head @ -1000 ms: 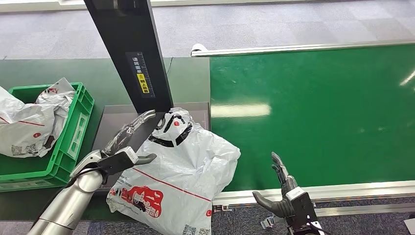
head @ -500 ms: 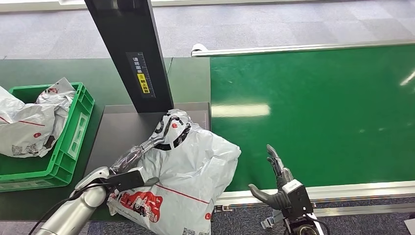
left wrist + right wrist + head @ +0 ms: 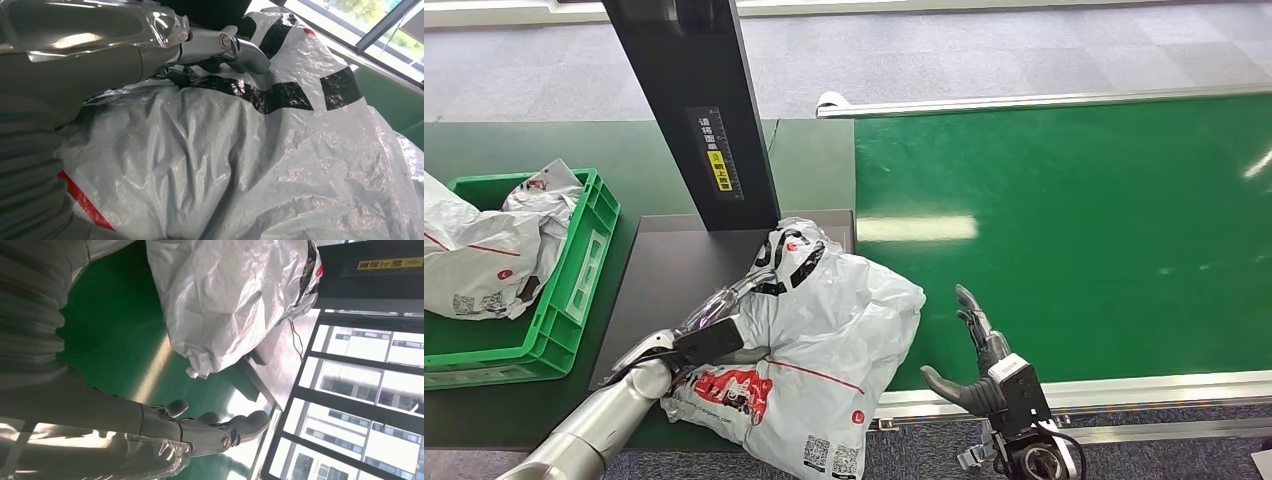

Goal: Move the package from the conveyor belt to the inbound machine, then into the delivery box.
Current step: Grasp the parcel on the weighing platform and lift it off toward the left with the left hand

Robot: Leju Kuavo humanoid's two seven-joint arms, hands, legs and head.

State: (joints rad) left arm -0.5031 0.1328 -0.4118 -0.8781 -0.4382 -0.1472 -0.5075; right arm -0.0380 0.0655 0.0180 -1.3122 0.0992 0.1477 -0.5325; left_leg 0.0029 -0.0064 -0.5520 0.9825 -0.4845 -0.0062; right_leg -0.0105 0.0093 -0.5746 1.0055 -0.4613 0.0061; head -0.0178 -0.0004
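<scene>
Since a second ago the left hand (image 3: pixel 714 325) has dropped from up by the black post (image 3: pixel 699 110) down onto the package (image 3: pixel 814 350), and the bag has slid a bit toward the belt side. Right hand (image 3: pixel 974 360) has crept forward a little too.

So right now: the package, a white plastic mailer with black markings and a red print, lies mostly on the grey plate of the inbound machine (image 3: pixel 674 270), with its right side hanging over onto the green conveyor belt (image 3: pixel 1074 230) and its near end poking past the counter edge. Left hand rests on the bag's left side, fingers (image 3: pixel 235 47) stretched out flat along the plastic near the black stripes. From what I can see it's pressing or touching, not really gripping, fingers fairly straight.

Right hand is spread open over the near edge of the belt, holding nothing, just beside the package but not touching it.

Off to the left sits the green delivery box (image 3: pixel 574 280) with other white bags (image 3: pixel 484 250) piled in it.
</scene>
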